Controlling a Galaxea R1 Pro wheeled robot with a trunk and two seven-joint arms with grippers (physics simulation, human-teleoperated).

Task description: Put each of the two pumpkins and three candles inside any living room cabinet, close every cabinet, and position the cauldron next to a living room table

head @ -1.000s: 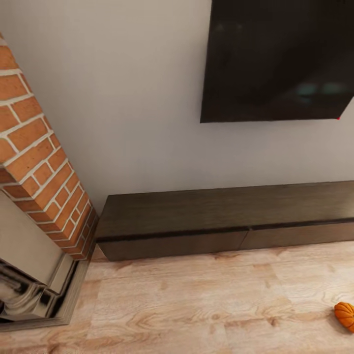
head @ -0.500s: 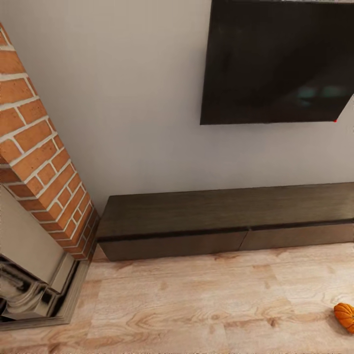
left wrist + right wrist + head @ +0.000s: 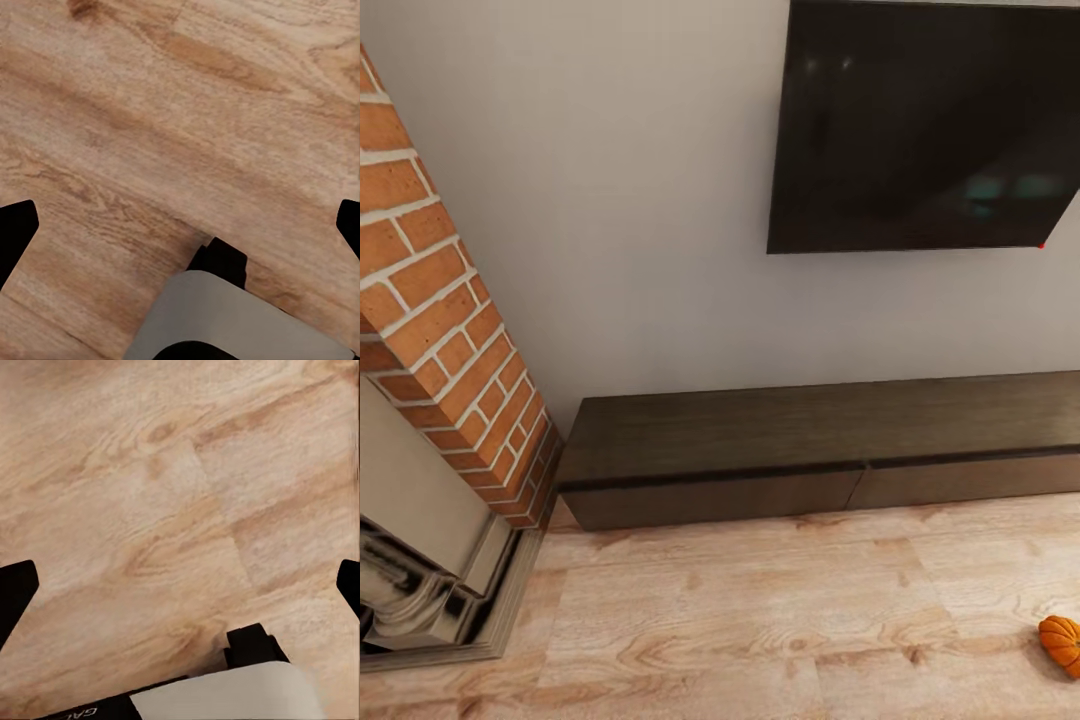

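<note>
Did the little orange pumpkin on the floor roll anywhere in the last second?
No. The pumpkin sits in the same spot on the wood floor, just as far from the cabinet as before. Only the camera nudged slightly.

Legible text: one partial marking only. White letters "GA", cut off by the picture edge, on the robot's dark base panel (image 3: 82, 711) in the right wrist view. Rest of the word cannot be read.
</note>
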